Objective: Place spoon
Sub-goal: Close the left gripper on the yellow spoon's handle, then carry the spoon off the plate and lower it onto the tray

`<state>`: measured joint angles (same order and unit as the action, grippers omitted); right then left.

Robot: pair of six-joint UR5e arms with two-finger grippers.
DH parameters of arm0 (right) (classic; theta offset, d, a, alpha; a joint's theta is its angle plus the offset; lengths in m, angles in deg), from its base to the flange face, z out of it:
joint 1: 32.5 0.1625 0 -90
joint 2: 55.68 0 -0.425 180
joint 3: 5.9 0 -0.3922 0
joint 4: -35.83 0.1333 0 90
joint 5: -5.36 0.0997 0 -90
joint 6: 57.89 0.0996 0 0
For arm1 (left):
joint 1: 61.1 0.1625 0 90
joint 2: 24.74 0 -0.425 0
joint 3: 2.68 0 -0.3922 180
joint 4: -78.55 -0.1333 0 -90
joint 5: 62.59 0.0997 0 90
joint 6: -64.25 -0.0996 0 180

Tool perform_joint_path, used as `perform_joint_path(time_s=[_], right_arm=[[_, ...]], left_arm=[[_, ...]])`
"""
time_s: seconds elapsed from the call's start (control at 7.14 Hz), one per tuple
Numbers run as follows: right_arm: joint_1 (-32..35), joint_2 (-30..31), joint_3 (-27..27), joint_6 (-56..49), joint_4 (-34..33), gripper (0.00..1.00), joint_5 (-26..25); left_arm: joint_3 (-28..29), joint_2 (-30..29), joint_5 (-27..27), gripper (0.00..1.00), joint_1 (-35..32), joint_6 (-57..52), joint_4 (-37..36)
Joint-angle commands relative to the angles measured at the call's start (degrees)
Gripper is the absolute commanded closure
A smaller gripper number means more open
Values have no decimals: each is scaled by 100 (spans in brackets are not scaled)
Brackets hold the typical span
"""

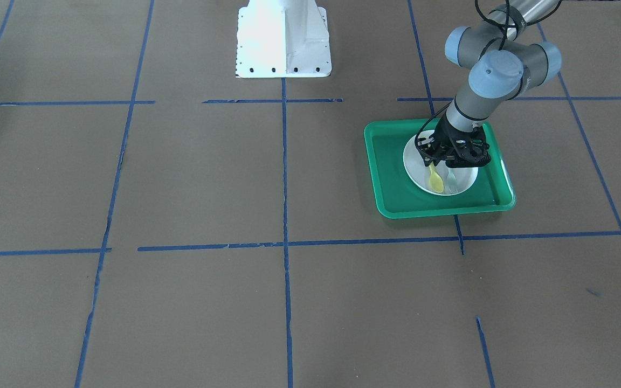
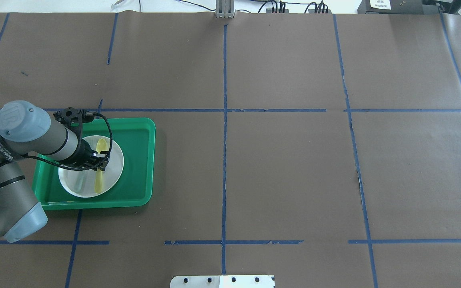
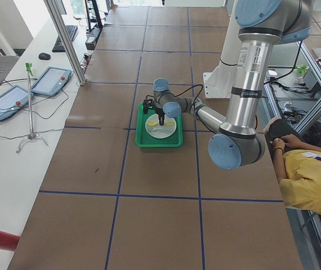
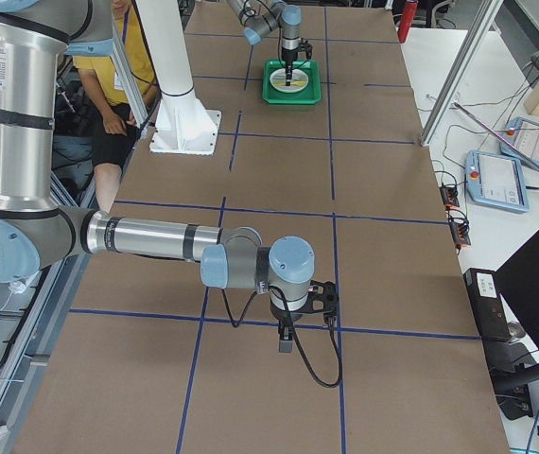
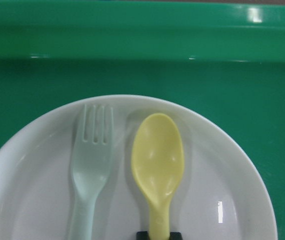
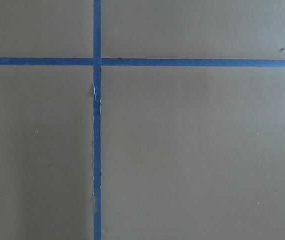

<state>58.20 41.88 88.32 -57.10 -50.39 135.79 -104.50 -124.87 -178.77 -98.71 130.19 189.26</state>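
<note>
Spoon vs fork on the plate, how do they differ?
Colour: the spoon is yellow, the fork pale grey-green. Head: the spoon ends in an oval bowl, the fork in tines. Contact: the spoon's handle sits at the left hand, the fork's lies beside it. Shared: both lie side by side on the white plate, heads the same way.

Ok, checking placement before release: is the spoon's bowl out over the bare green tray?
No, the spoon has its bowl inside the white plate, right beside the fork.
</note>
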Motion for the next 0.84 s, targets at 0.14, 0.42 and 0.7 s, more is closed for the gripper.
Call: perform_joint_path(time_s=[0.14,0.42,0.7], right_arm=[[0,0,0,0,0,0,0],[0,0,0,0,0,0,0],[0,0,0,0,0,0,0]], left_arm=[[-682,-546,25,100,-79,111,-1214],[-61,-1111,69,100,95,525,-1114],[170,-1122,69,100,201,482,-921]])
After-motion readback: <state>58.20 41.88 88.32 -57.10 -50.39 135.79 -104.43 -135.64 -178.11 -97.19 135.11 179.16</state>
